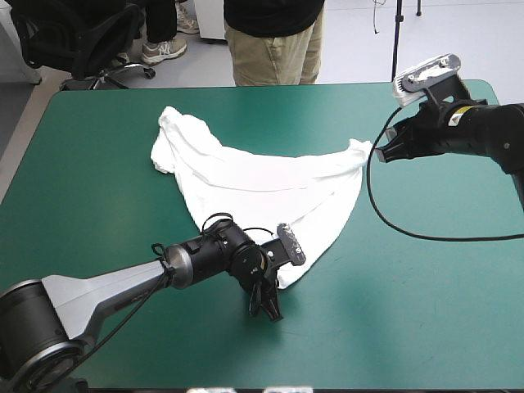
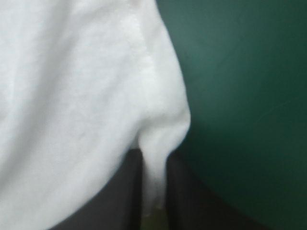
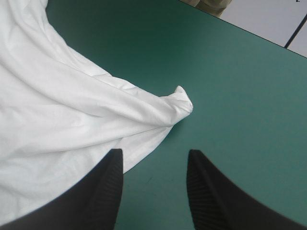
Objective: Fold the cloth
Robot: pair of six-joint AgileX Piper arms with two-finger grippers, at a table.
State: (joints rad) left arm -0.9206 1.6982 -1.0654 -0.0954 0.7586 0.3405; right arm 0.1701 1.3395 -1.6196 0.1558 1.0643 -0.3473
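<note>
Starting at the T-shirt's near corner, since that was the bit closest to me: my left gripper had it pinched. Both black fingers were all but closed, with just a thin fold of white cloth squeezed up between them. From the wrist, the rest of the shirt ballooned out past the tips like a big white field. Some teal-green cover showed beside that fold. From above, that gripper sat low at the shirt's near point, right by the hem.

The shirt itself was lying on the table, around the middle, not folded at all. It made kind of a wonky triangle with creases running across it: near point by my left gripper, one corner stretched out toward my right side, and a bunched-up lump at the shirt's far left end.

My right gripper was at that right-hand corner, jaws wide apart and holding nothing. The little curled tip of the corner lay just ahead of the gap, not touching either finger as far as I could tell, though one finger hung over the shirt's edge.
</note>
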